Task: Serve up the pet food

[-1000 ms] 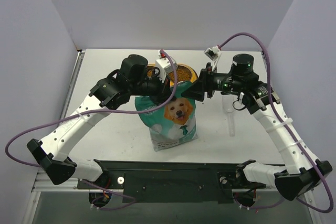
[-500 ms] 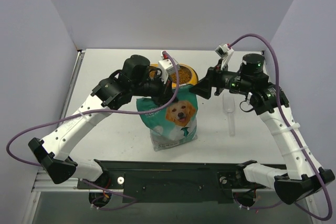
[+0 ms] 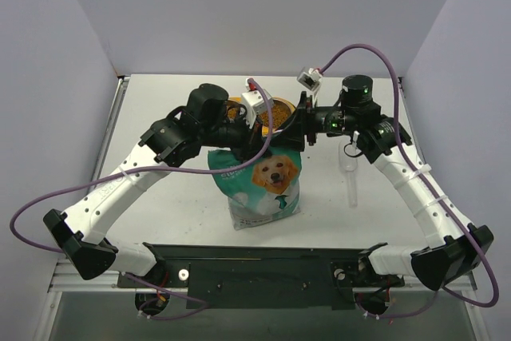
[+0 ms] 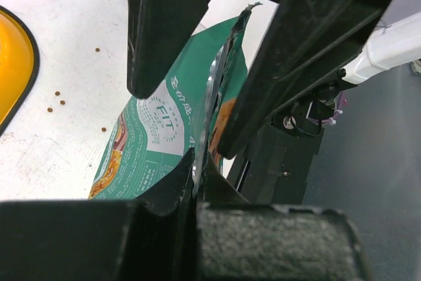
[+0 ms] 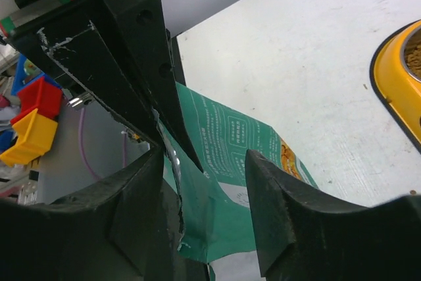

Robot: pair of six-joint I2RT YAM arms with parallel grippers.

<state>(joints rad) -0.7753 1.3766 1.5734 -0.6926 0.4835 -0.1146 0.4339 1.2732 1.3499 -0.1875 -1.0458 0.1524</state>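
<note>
My left fingers (image 4: pixel 164 202) pinched the torn top edge of the one bag (image 3: pixel 267 185); my right fingers (image 5: pixel 289 215) stood spread astride it. Five loose pellets (image 4: pixel 59 97) dotted the table (image 3: pixel 335 213). Beyond, the pet food (image 3: pixel 281 109) lay in the single yellow feeder (image 5: pixel 395 97).

Saw a flat white tabletop (image 3: pixel 335 221). Found standing upright on it, mid-table, a teal-and-white foil bag printed with a golden dog (image 3: pixel 263 185); just behind it, a yellow plastic double-bowl feeder (image 5: pixel 395 97). Noted a clear plastic scoop (image 3: pixel 350 181) lying off to the right, and a few small brown kibble pellets (image 4: pixel 59 100) scattered beside the feeder.
</note>
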